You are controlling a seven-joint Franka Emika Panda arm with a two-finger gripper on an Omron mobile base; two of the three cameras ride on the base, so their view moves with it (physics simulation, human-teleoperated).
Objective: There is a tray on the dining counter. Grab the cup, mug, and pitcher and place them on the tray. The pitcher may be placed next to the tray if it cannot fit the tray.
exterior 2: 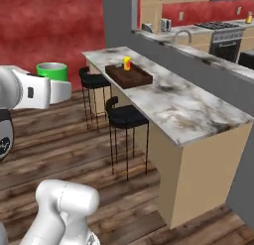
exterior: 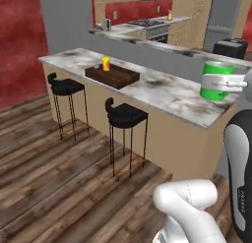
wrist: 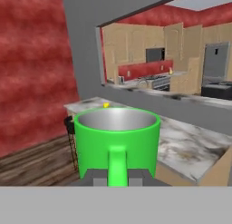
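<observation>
Hand view: claw [wrist: 117, 177] grips the mug [wrist: 117, 139] by its handle, aloft. 1 cup [exterior: 106, 63] sits in the tray [exterior: 118, 78]; next, carry the mug over and lower it beside the cup.

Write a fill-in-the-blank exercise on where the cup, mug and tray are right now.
1. The yellow cup stands on the dark brown ____.
2. The jaws of the gripper are shut on the handle of the ____-coloured mug.
3. The tray lies on the marble dining ____.
4. Below the dining counter stand two black ____.

Missing words: tray; green; counter; stools
</observation>
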